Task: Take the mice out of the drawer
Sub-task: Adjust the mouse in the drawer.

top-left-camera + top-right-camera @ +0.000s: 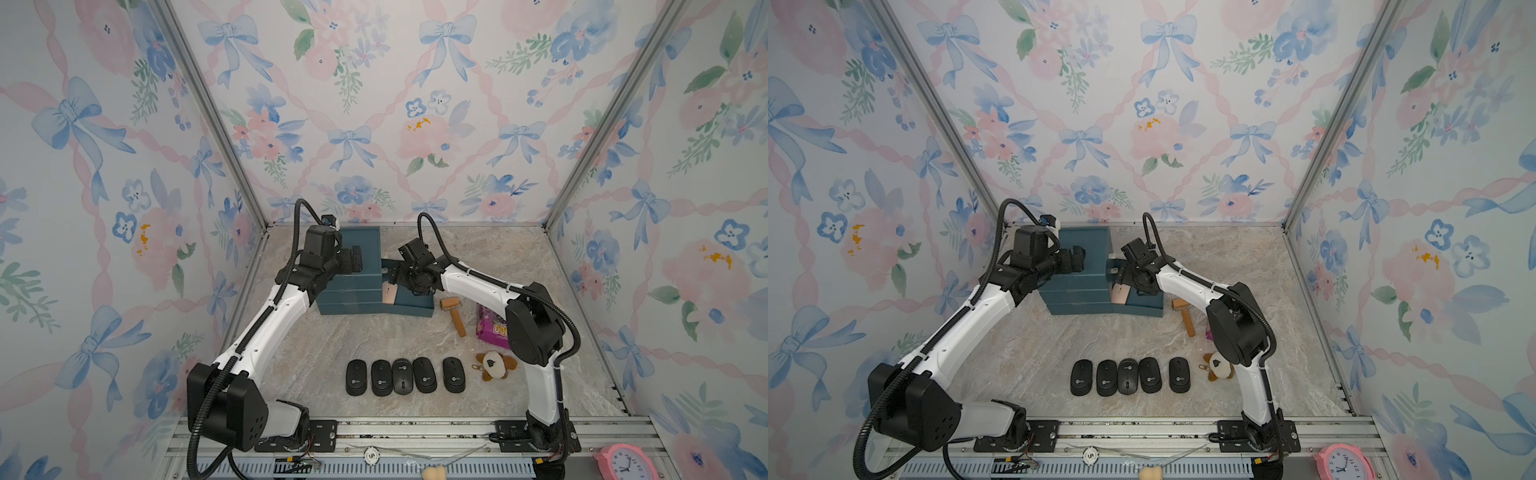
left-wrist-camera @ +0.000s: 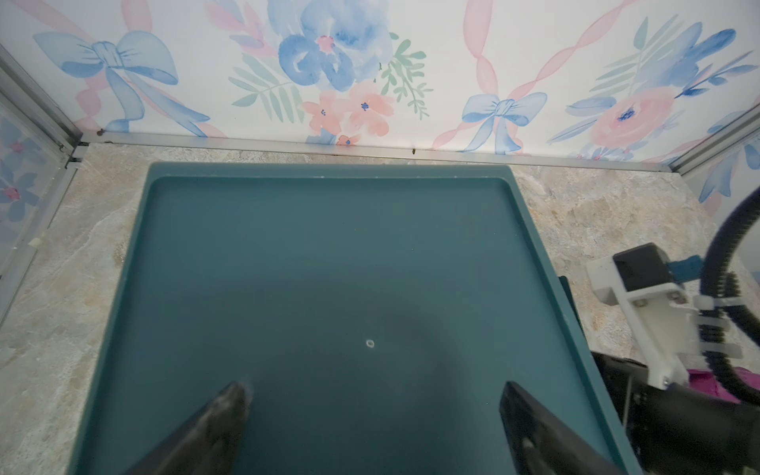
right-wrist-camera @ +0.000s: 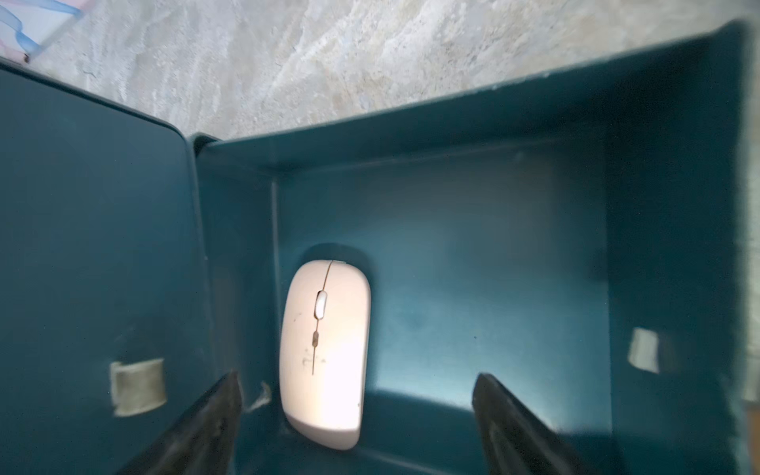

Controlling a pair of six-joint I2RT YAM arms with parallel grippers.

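Both arms look alike from where I stand: the left arm (image 1: 266, 332) and the right arm (image 1: 478, 282) wear glossy white shells between bulky black joint housings (image 1: 532, 328); a ribbed black cable (image 1: 296, 232) runs along each, bound with white zip ties (image 2: 708, 305); small dark dots line the white shells, screws I think; the black base plates (image 1: 324, 436) show silver bolts; a white bracket (image 2: 641, 298) carries a black camera block; the fingers (image 3: 197, 432) are dark, tapered, scuffed.
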